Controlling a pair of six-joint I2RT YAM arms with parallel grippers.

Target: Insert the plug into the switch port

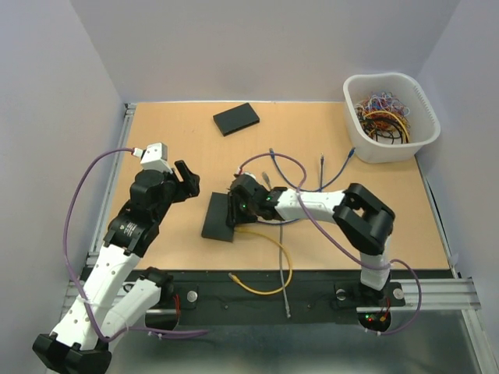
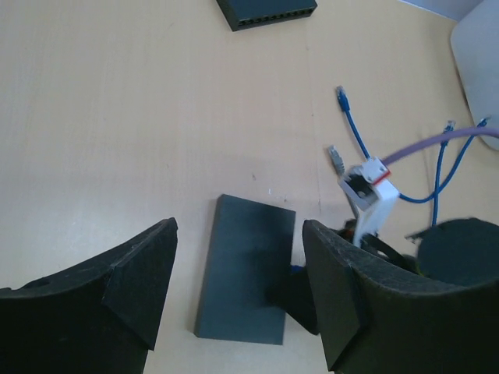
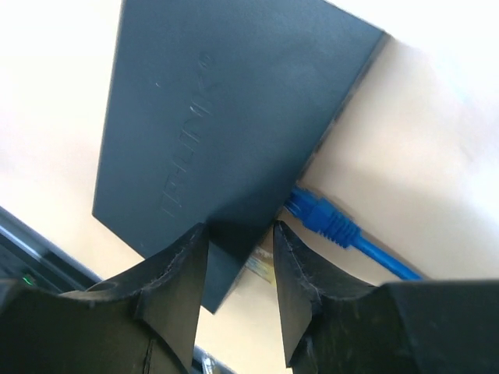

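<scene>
Chiefly, the relation to read is plug to port edge. The blue plug lies against the long side of the switch that faces the right arm, its axis square to that side (seated or only touching: cannot be told). The right gripper, the nearer one, sits just beside the plug. Its jaws stand part-way apart over the switch's corner, and whether they pinch anything is unclear. The left gripper hovers high to the left of the switch, jaws spread and empty.

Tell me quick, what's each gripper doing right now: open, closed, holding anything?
Left gripper: open, holding nothing.
Right gripper: fingers partly apart at the switch corner; whether it grips anything cannot be told.
</scene>
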